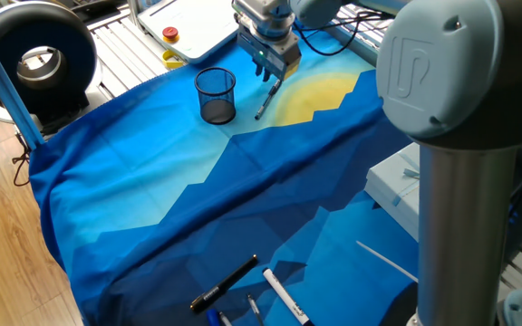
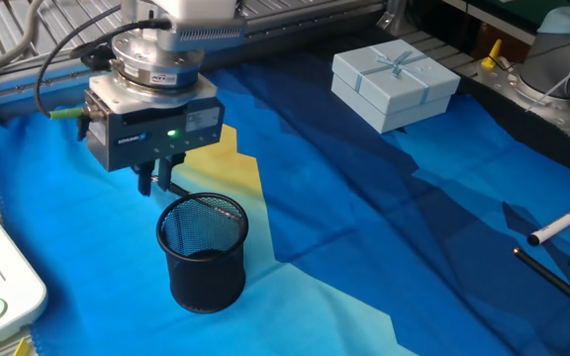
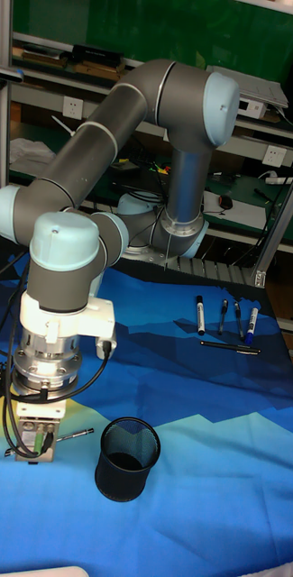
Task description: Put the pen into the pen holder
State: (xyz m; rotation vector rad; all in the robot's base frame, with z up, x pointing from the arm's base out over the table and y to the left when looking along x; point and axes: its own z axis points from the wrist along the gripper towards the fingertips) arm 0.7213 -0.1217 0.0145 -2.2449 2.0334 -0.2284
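One round cup of black wire mesh (image 1: 217, 95). One slim silvery ballpoint pen (image 1: 265, 101) beside it. One pale blue gift box (image 2: 394, 74). Three markers: one thick black marker (image 1: 226, 283), one white marker with a black cap (image 1: 284, 295), one white marker with a blue cap. Two more slim pens, both dark. One thin rod (image 3: 229, 345). One blue cloth (image 1: 152, 181) over the counter.

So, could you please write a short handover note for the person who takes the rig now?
Gripper: low over the pen's upper end, by the cup; open or shut cannot be told, the pen does not look lifted.
Pen: lying flat on the blue and yellow cloth, beside the cup, apart from it.
Mesh cup: upright, nothing seen inside.
Done: the approach to the pen only.
Left: grasp the pen, lift it, carry it over the cup, drop it in.
Spare markers lie at the far edge; leave them.
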